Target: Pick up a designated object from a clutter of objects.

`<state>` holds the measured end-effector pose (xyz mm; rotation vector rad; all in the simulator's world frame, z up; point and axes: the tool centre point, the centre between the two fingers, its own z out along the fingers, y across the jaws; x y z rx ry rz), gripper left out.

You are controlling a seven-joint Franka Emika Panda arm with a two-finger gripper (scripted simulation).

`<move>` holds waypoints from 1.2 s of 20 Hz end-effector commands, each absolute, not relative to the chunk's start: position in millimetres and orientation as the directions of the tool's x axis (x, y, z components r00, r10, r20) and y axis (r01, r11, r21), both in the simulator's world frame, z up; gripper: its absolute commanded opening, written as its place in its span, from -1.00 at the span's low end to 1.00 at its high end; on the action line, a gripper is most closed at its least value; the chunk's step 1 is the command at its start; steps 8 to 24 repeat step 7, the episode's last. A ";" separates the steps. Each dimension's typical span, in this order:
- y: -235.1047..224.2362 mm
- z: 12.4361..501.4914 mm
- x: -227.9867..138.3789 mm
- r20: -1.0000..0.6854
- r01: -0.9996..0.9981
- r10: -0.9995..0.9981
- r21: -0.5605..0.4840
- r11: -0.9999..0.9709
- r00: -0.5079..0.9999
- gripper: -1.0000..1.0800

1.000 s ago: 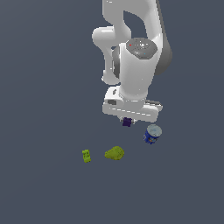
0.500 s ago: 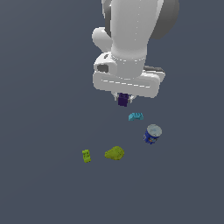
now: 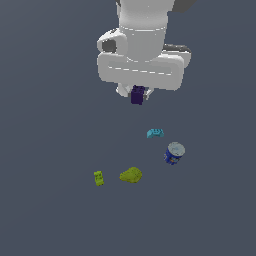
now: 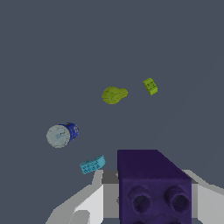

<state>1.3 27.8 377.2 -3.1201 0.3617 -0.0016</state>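
Raised claw [image 3: 137, 95] clamping purple block [image 3: 138, 94]

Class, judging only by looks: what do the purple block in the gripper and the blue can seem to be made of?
Purple block: probably moulded plastic, matte, judging by its flat colour and round studs like a toy brick's. Blue can: possibly metal, with a pale lid and printed side, but the render leaves that uncertain.

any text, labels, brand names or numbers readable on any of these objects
None can be read.
Blue can with pale top: pale markings on its side, too blurred to read.
Dark purple boxy block held in the hand: studs only, no text.
Cyan curved brick, lime-green small brick, olive-green lump: no lettering visible.
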 end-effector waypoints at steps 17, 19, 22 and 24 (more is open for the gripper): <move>25.5 386.7 0.9 0.000 -0.229 -0.229 0.000 -0.974 0.974 -1.00; 25.5 386.7 0.9 0.000 -0.229 -0.229 0.000 -0.974 0.974 -1.00; 25.5 386.7 0.9 0.000 -0.229 -0.229 0.000 -0.974 0.974 -1.00; 25.5 386.7 0.9 0.000 -0.229 -0.229 0.000 -0.974 0.974 -1.00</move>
